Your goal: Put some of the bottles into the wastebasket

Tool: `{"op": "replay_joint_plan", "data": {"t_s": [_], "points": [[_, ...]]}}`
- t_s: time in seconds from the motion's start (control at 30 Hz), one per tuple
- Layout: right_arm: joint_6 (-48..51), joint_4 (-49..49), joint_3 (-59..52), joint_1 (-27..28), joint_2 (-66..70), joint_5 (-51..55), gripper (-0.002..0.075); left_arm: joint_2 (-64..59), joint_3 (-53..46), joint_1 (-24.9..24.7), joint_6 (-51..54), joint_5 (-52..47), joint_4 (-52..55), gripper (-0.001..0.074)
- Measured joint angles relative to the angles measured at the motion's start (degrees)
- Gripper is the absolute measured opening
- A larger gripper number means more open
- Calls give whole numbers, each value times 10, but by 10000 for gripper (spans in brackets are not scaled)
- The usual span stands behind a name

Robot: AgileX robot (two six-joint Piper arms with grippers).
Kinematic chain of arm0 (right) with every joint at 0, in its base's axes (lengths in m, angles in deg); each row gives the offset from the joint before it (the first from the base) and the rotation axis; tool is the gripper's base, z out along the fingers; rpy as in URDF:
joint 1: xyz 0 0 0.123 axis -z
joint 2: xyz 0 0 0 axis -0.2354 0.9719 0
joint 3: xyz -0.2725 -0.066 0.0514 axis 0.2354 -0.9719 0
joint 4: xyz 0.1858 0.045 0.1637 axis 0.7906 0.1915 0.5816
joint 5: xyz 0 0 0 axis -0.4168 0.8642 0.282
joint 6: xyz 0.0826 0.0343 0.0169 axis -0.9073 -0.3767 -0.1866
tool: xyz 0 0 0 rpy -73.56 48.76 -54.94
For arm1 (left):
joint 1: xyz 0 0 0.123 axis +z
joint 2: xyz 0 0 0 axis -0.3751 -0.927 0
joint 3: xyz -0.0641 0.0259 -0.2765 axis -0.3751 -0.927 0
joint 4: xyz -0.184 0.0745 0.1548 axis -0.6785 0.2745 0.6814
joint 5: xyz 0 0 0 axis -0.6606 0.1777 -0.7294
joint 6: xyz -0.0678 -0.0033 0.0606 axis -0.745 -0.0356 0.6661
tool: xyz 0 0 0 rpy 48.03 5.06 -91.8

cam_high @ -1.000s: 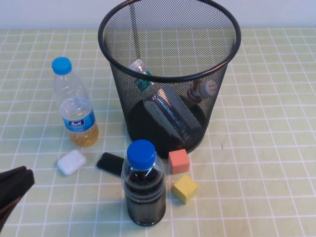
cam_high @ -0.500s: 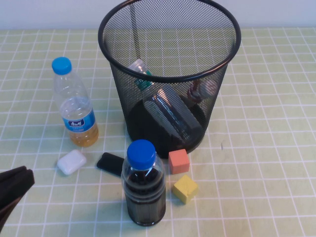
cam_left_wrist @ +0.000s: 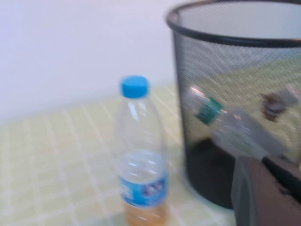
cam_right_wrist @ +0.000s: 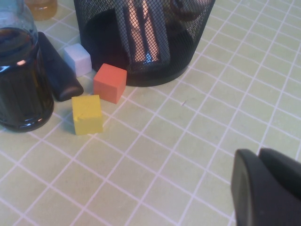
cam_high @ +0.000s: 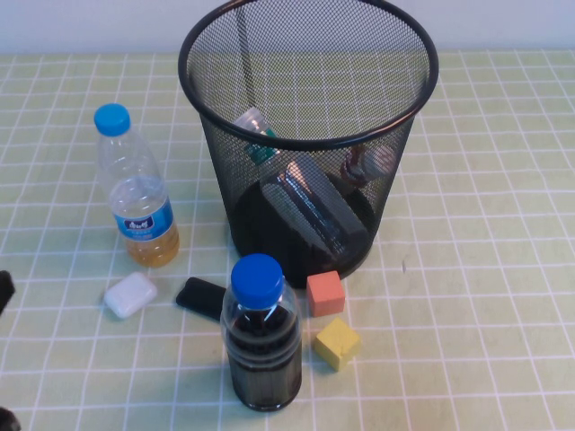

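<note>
The black mesh wastebasket [cam_high: 406, 135] stands at the table's middle back. Inside it lie two clear bottles: one with a white cap and green label [cam_high: 255, 133] leaning on the left wall, and a smaller rounded one with a brown neck band [cam_high: 360, 162] on the right. Both show through the mesh in the left wrist view, the green-label bottle [cam_left_wrist: 210, 111] and the brown-band bottle [cam_left_wrist: 274, 100]. My left gripper [cam_left_wrist: 262, 163] is shut and empty, near the table's left front, only a dark sliver [cam_high: 4, 291] in the high view. My right gripper [cam_right_wrist: 258, 153] is shut and empty, over bare table right of the basket.
A tall clear blue-capped bottle [cam_high: 136, 193] stands left of the basket. A dark blue-capped bottle [cam_high: 260, 337] stands in front. Between them lie a white case [cam_high: 130, 294] and a black object [cam_high: 201, 296]. An orange cube [cam_high: 325, 294] and a yellow cube [cam_high: 337, 343] sit by the basket's base.
My left gripper has drawn back from the lower left corner of the high view, leaving only a sliver at the left edge. Nothing else has moved.
</note>
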Motion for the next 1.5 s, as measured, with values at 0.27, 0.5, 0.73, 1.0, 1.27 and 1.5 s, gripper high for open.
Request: {"op": "replay_joint_plan", "data": {"t_s": [0.27,0.5,0.73,1.0,1.27,1.5], "points": [[0,0,0,0,0,0,-8,96,-100,57,-51,63,64,-4],[0,0,0,0,0,0,-8,189,-199,124,-144,55,121,-4],[0,0,0,0,-3,-1,-8,193,-235,152,-200,-45,142,-4],[0,0,0,0,-3,-1,-8,193,-235,152,-207,-53,145,-4],[0,0,0,0,-3,-1,-8,194,-235,152,-207,-53,145,-4],[0,0,0,0,-3,-1,-8,194,-235,152,-207,-53,145,-4]]}}
